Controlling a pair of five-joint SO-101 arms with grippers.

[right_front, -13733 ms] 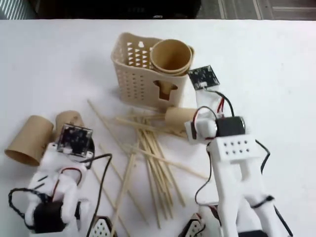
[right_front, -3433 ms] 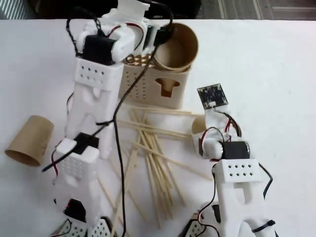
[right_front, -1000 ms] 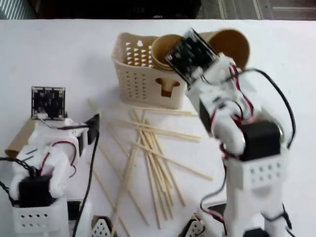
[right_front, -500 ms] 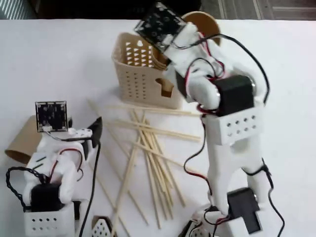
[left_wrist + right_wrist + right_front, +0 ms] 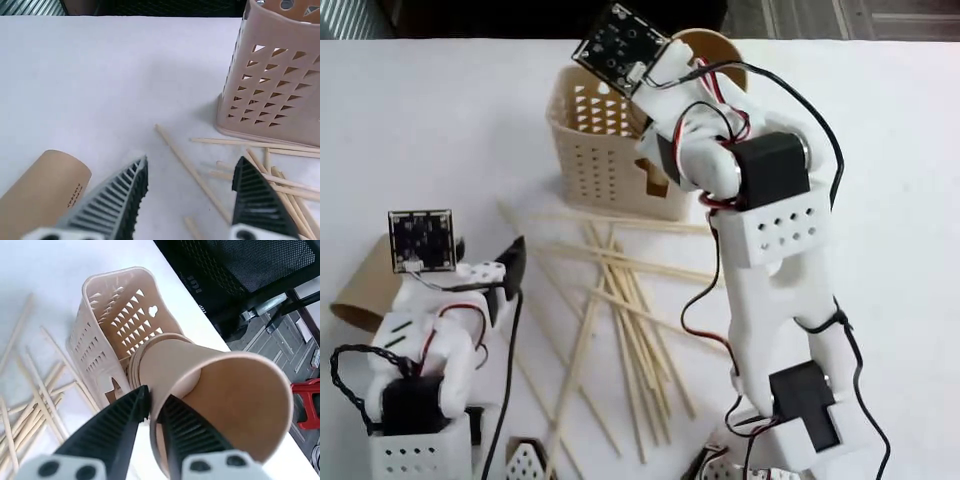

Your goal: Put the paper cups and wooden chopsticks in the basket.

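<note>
One sideways paper cup (image 5: 40, 195) (tiny black print, illegible) near loose chopsticks (image 5: 192, 171).

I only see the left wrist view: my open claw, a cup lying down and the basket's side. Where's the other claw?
Observer: The right gripper is up by the basket, shut on the rim of a paper cup, one finger inside and one outside.
Operator: Are any cups inside the basket?
Observer: Yes, stacked cups stand in one end, and the held cup's base points into them.
</note>
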